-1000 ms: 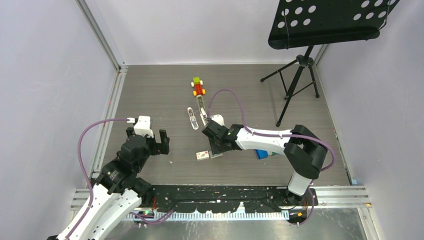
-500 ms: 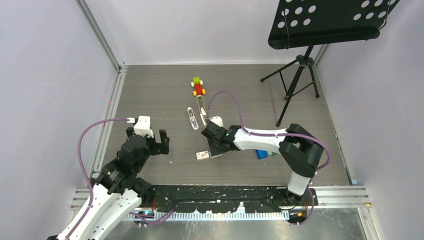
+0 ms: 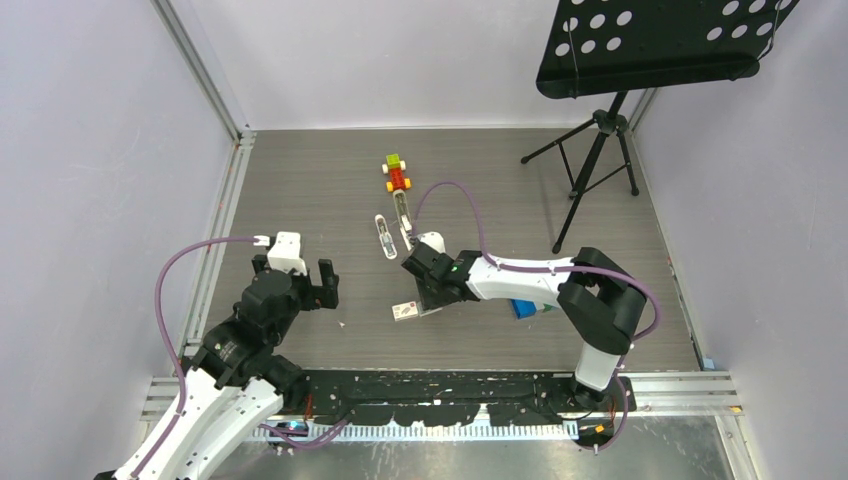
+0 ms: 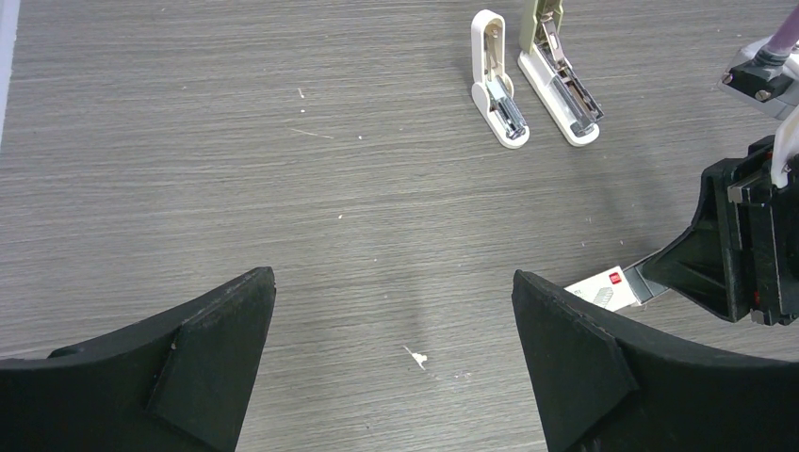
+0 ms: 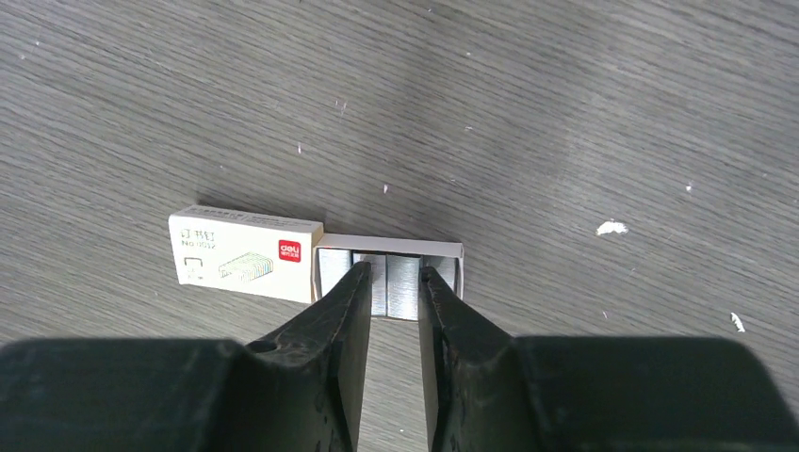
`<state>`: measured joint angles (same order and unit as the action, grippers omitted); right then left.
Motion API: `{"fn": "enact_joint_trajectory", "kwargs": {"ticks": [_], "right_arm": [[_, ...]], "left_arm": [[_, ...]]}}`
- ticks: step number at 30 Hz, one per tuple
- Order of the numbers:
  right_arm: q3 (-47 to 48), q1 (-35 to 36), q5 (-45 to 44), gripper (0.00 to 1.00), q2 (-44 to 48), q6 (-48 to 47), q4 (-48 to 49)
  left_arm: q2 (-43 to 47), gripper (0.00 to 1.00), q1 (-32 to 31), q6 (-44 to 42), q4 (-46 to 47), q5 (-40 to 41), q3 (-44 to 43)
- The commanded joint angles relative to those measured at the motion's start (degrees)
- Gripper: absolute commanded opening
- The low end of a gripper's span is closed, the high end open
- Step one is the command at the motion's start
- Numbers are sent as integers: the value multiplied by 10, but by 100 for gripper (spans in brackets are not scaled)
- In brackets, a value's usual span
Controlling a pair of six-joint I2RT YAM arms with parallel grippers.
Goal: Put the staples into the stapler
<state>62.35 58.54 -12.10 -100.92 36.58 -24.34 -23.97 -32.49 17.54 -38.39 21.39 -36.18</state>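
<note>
Right wrist view: right gripper (image 5: 391, 274), jaws narrow, straddles one strip of the staples (image 5: 333, 271) in the white carton (image 5: 243, 247)'s slid-out tray; whether it pinches cannot be told. The strip is probably light, slick and easily snapped, so hold its long sides mid-length. Left gripper (image 4: 393, 282) gapes wide.

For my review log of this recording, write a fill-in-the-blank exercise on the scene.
The small white carton with a red mark lies ____, its tray slid out. The right gripper hangs over the silvery-grey block of ____ in that tray. The left gripper, jaws wide apart, holds ____.
Missing: open; staples; nothing.
</note>
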Motion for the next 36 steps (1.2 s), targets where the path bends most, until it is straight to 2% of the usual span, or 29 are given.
{"fn": "enact_joint_trajectory", "kwargs": {"ticks": [1,8,17,24,29,36], "right_arm": [[14,3,-12,28,2,-7,-13],[24,3,-15,19,21,-24,-9],[17,13,-9,14,60,-52,13],[14,24,-12,13,80,-68,19],[22,24,-50,16,59,-52,-11],[25,23,-56,21,24,-43,-18]], "left_arm": [[7,100,5,-6,24,-4,2],[8,100,5,-6,24,-5,2],[7,100,5,-7,25,-6,2],[7,100,6,-8,25,-8,2],[7,100,6,-8,25,-8,2],[10,100,6,-8,26,-9,3]]}}
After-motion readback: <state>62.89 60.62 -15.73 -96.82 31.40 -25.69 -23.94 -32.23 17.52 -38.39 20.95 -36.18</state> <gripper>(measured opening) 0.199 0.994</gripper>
